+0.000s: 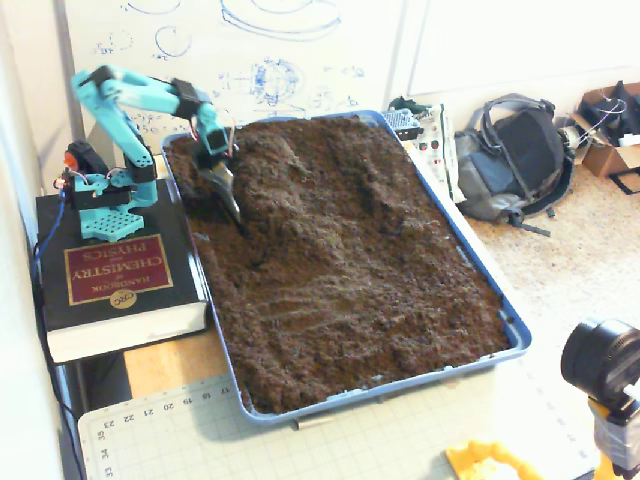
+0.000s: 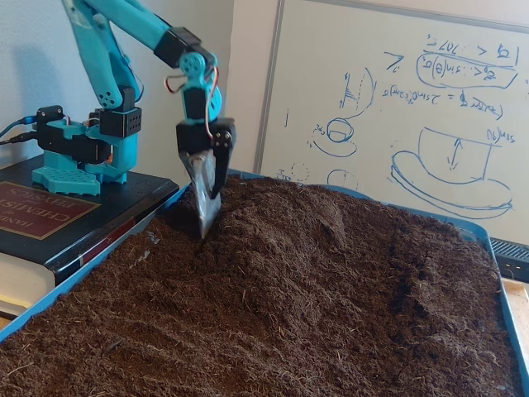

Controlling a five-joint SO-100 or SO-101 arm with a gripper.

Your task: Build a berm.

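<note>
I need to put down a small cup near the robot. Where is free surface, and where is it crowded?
Free: the grid cutting mat in front of the blue tray, and the wood strip between book and mat. Crowded: soil fills the tray, the arm base sits on the book, and the claw works the berm.
</note>
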